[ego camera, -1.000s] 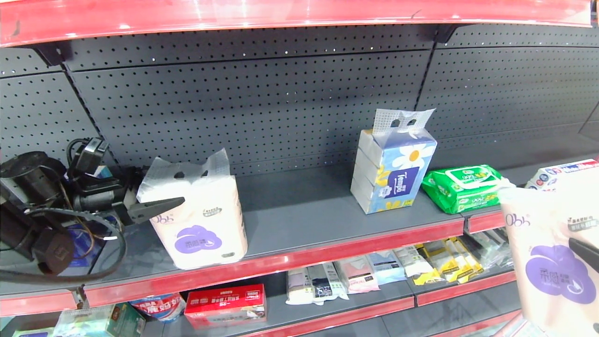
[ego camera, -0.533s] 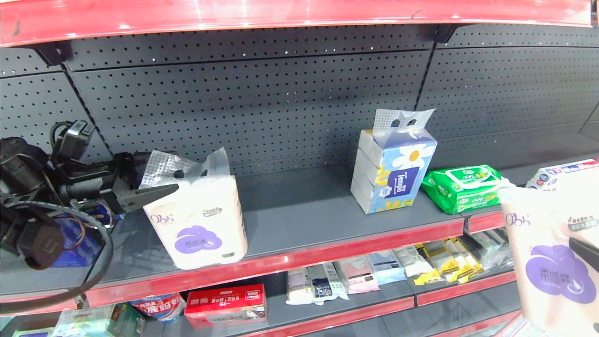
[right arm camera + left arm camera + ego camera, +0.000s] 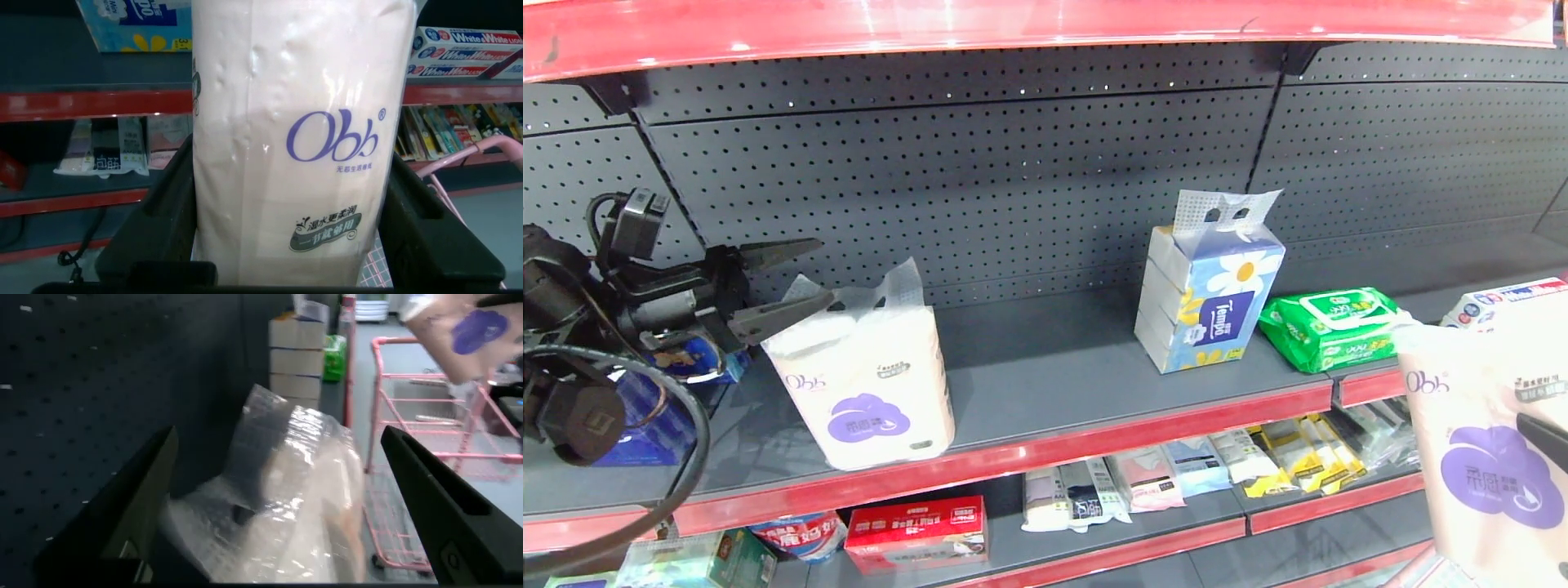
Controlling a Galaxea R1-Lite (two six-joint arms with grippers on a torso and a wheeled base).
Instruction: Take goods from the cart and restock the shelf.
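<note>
Shelf (image 3: 1029, 367) holds the roll pack (image 3: 870, 384): left pincer (image 3: 825, 272) now gapes wide, released; right pincer (image 3: 298, 220) clamps a second pack (image 3: 1486, 457).

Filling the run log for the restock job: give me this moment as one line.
left gripper: jaws open by tissue pack | tissue pack: upright on shelf | right gripper: shut on second pack

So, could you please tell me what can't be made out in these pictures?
- Blue item on the shelf: head view, mostly hidden behind the left arm; kind unclear.
- Held pack: head view, cut off by the right and bottom edges.
- Shelved pack: wrapper top blurred in left wrist view, so contact with the left pincer is unclear.
- Lower-shelf packets: head view, too small to identify.
</note>
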